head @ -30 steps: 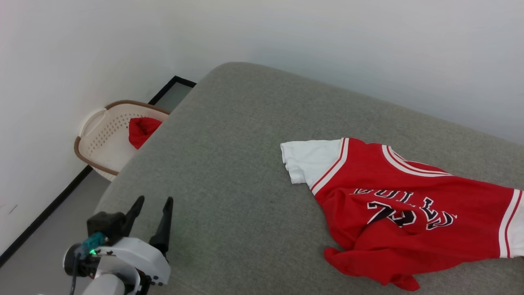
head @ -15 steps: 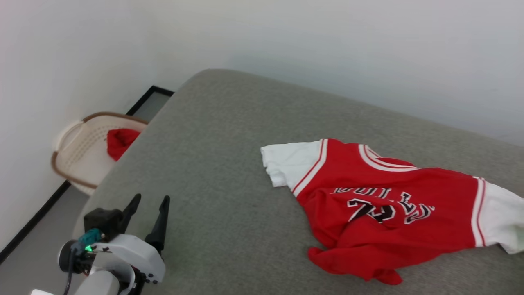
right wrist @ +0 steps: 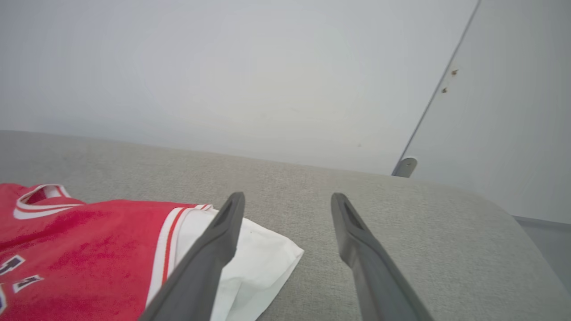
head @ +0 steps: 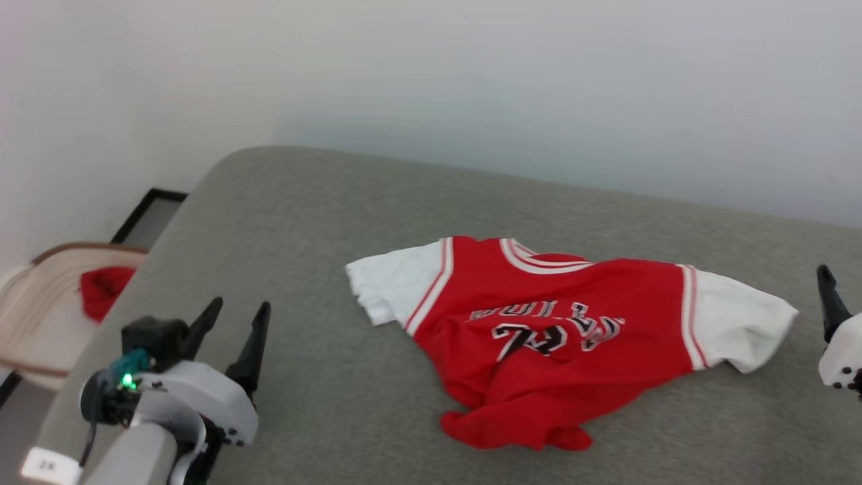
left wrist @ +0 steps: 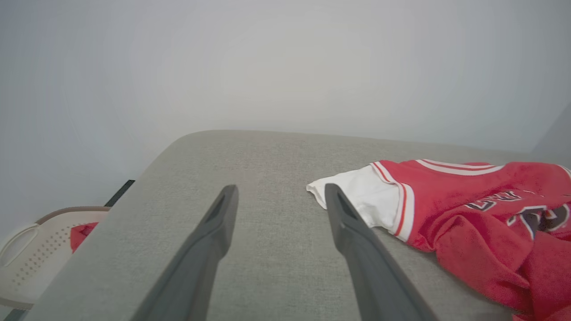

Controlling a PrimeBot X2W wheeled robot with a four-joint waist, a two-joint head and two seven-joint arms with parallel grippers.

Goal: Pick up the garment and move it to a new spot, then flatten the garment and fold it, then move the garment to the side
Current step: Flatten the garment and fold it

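Grey fabric covers the broad surface [head: 303, 222], backed by a plain pale wall [head: 471, 81]. The garment [head: 539, 330] lies mid-frame in the head view, lettering up and collar toward the wall. Both white sleeves are spread out, but its hem is bunched in a heap at the lower edge. The left gripper [head: 240, 304] sits at lower left, well apart from the cloth, fingers spread and empty. The right gripper [right wrist: 289, 197] hovers just beside the sleeve at frame right, fingers spread too, holding nothing; whether one brushes the sleeve I cannot tell. The garment looks set down at its spot, so flattening seems the step in hand. The next move calls for pinching the sleeve end nearest the left gripper and drawing it out straight. A basket [head: 87, 248] holding a red cloth [head: 101, 296] stands off the surface at far left, out of either arm's path.
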